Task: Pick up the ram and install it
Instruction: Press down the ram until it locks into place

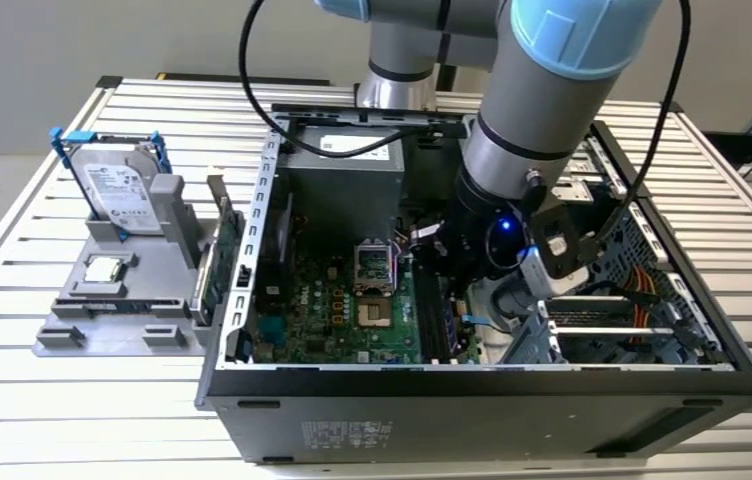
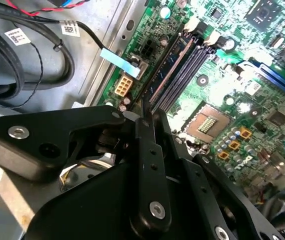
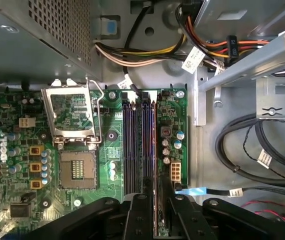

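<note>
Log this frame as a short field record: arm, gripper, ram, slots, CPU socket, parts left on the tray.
arm: reaching down into the open PC case
gripper: over the memory slots, shut on the ram
ram: edge-on, in the slot nearest the board's edge; seating depth cannot be judged
CPU socket: empty, retention frame open
tray: holds hard drive and small silver chip

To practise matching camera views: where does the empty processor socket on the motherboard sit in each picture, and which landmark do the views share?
Exterior view: the processor socket lies mid-board in the open case, to the exterior view's left of the arm.
Second wrist view: socket beside the slot bank.
First wrist view: socket next to its raised retention frame.
Shared landmark: the memory slots.
</note>
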Controlling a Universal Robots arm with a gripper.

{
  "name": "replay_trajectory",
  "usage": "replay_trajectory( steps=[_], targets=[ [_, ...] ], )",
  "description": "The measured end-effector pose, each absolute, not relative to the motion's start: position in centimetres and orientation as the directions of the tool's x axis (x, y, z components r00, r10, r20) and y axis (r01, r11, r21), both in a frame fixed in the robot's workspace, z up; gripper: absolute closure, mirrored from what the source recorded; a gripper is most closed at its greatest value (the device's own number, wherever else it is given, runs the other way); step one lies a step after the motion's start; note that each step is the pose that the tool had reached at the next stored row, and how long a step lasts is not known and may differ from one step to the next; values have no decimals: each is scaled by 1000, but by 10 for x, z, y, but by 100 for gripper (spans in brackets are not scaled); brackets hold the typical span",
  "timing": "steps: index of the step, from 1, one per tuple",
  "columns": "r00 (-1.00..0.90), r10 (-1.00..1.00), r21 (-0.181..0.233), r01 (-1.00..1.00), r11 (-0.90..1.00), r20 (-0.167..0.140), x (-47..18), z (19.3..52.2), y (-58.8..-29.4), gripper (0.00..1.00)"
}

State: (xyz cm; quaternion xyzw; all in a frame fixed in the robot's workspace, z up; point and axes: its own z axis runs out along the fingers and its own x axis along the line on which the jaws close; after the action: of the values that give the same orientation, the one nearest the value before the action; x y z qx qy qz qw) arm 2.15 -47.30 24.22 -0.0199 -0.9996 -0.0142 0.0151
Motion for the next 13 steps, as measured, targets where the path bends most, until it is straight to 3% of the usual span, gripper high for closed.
replay_trajectory(
  steps=[2, 3, 13],
  targets=[
    [-999, 39, 27, 40, 999, 31, 21, 243, -473, 0],
    [-999, 39, 27, 40, 999, 31, 21, 243, -473, 100],
    [-999, 40, 25, 40, 999, 31, 21, 243, -473, 100]
  ],
)
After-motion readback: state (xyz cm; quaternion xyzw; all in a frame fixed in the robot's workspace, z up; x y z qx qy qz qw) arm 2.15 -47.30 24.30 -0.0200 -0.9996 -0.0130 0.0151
